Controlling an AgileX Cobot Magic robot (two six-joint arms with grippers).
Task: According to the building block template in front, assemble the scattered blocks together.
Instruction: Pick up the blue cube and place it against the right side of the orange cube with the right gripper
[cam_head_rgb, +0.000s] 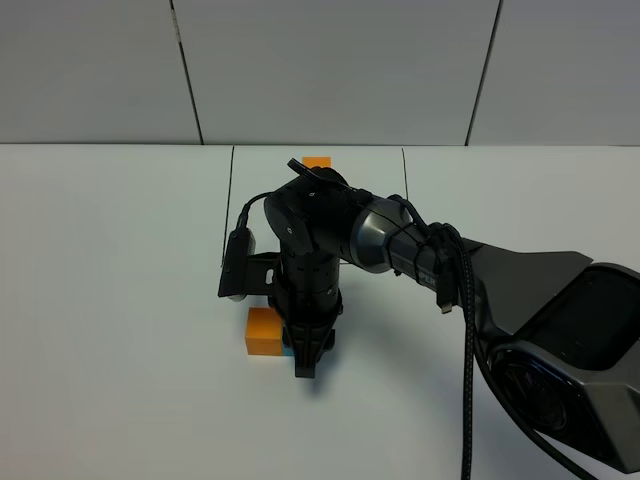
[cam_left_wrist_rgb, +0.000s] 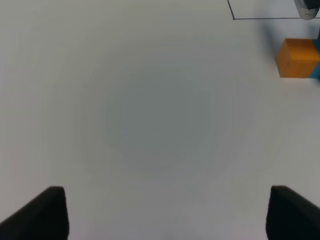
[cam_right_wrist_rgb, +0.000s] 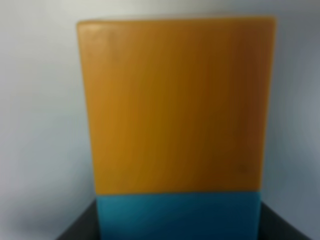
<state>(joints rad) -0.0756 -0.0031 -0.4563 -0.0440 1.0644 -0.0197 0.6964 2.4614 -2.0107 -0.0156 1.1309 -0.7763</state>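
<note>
Mostly the exterior high view is filled by the white table (cam_head_rgb: 110, 300), which runs up to a grey panelled wall along the top of the frame. The right arm (cam_head_rgb: 420, 250) is next in size. It enters from the lower right corner and reaches across to the middle of the frame, its wrist turned straight down.

A thin black outline (cam_head_rgb: 231, 200) is drawn on the table at upper centre. Inside it, near its top edge, sits the building block template (cam_head_rgb: 317, 161). Only its orange part shows, because the arm hides the rest of the framed area.

Below the outline, just left of centre, the orange cube (cam_head_rgb: 264, 330) rests on the table. The teal cube (cam_head_rgb: 287, 352) touches its lower right side and shows only as a sliver under the arm. In the right wrist view the orange cube (cam_right_wrist_rgb: 175, 105) and teal cube (cam_right_wrist_rgb: 179, 215) meet face to face with no gap.

The right gripper (cam_head_rgb: 305, 365) points down over the teal cube, its dark jaws clamped on either side of that cube.

The left gripper (cam_left_wrist_rgb: 162, 215) hangs over bare table, its fingertips (cam_left_wrist_rgb: 42, 215) spread wide with nothing between them. Its camera sees the cube pair well ahead, beside a corner of the outline.
</note>
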